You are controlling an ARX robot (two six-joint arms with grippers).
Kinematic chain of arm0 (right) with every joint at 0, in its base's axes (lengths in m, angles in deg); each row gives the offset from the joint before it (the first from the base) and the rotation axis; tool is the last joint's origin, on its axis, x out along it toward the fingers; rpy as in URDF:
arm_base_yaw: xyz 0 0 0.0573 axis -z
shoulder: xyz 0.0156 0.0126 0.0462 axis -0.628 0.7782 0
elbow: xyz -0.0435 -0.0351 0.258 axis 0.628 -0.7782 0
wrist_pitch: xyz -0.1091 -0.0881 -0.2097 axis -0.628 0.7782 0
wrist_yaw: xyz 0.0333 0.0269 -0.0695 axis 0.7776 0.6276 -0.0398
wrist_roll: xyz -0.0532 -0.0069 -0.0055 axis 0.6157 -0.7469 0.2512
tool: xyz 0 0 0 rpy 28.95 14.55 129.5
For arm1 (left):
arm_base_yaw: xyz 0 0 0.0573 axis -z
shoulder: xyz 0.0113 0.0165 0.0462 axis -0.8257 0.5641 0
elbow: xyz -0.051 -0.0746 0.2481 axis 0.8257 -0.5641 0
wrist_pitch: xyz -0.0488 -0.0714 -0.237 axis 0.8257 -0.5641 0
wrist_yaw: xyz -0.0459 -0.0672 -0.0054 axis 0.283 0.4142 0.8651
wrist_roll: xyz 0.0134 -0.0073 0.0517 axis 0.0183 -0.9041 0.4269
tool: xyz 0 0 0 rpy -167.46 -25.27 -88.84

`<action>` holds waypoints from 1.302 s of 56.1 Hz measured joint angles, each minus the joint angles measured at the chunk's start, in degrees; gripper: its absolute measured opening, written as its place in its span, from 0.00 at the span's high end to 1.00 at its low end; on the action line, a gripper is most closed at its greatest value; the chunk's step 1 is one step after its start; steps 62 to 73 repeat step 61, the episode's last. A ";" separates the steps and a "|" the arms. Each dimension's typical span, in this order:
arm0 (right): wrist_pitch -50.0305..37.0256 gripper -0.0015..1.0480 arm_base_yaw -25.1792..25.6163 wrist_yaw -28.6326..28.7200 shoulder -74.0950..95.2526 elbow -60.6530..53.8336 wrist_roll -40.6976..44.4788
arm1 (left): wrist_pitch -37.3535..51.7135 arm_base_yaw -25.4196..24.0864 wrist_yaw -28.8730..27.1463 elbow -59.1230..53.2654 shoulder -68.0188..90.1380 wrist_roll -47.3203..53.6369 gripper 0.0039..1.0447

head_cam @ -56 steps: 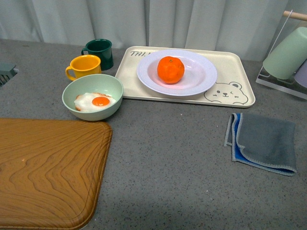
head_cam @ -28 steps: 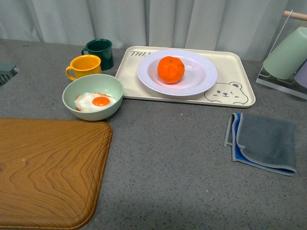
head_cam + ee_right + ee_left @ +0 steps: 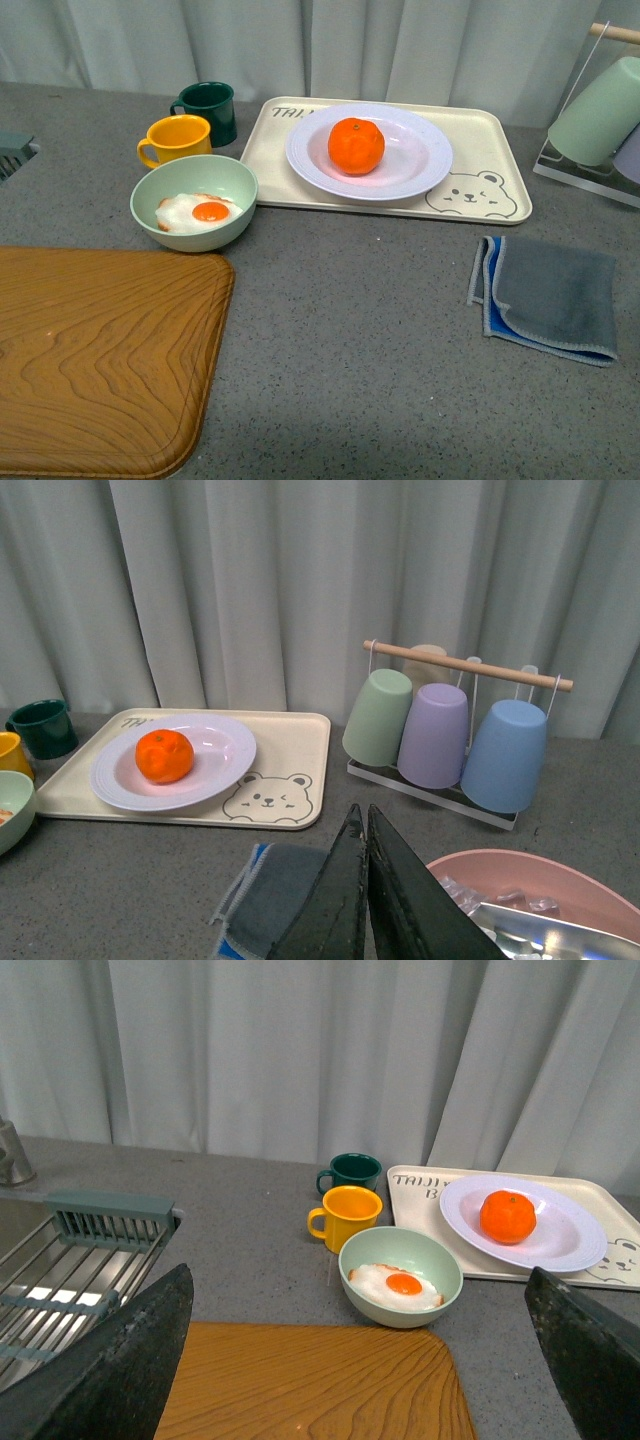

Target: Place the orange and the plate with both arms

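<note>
The orange (image 3: 356, 145) sits in the white ridged plate (image 3: 420, 160), which rests on the cream bear tray (image 3: 480, 190) at the back of the counter. Both also show in the left wrist view, the orange (image 3: 507, 1215) on the plate (image 3: 565, 1240), and in the right wrist view, the orange (image 3: 164, 755) on the plate (image 3: 220, 750). Neither arm shows in the front view. My left gripper (image 3: 360, 1360) is open and empty, held back above the wooden board. My right gripper (image 3: 362, 880) is shut and empty, above the folded cloth, well short of the tray.
A pale green bowl (image 3: 235, 185) with a fried egg, a yellow mug (image 3: 176, 139) and a dark green mug (image 3: 208, 108) stand left of the tray. A wooden board (image 3: 100, 350) lies front left. A grey-blue cloth (image 3: 548, 296) lies right. A cup rack (image 3: 450, 730), pink basin (image 3: 560, 890) and sink rack (image 3: 60, 1260) flank the counter.
</note>
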 joint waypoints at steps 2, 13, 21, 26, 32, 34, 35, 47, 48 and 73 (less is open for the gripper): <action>0.00 0.93 0.00 0.00 0.00 0.00 -0.02 | 0.00 0.00 0.00 0.00 0.00 0.00 0.06; 0.02 0.61 0.00 0.02 -0.04 0.00 -0.02 | 0.00 0.00 0.00 0.00 0.00 0.00 0.06; 0.02 0.39 0.00 0.00 -0.04 0.00 -0.02 | 0.00 0.00 0.00 0.00 0.00 0.00 0.06; 0.02 0.17 0.00 0.02 -0.04 0.00 -0.02 | 0.00 0.00 0.00 0.00 0.00 0.00 0.06; 0.02 0.10 0.00 0.00 -0.04 0.00 -0.07 | 0.00 0.00 0.00 0.00 0.00 0.00 0.06; 0.02 0.09 0.00 0.00 -0.04 0.00 -0.07 | 0.00 0.00 0.00 0.00 0.00 0.00 0.06; 0.02 0.09 0.00 0.00 -0.04 0.00 -0.07 | 0.00 0.00 0.00 0.00 0.00 0.00 0.06; 0.02 0.09 0.00 0.02 -0.04 0.00 -0.07 | 0.00 0.00 0.00 0.00 0.00 0.00 0.06; 0.02 0.09 0.00 0.02 -0.04 0.00 -0.07 | 0.00 0.00 0.00 0.00 0.00 0.00 0.06; 0.02 0.09 0.00 0.00 -0.07 0.00 -0.07 | 0.00 0.00 0.00 0.00 0.00 0.00 0.06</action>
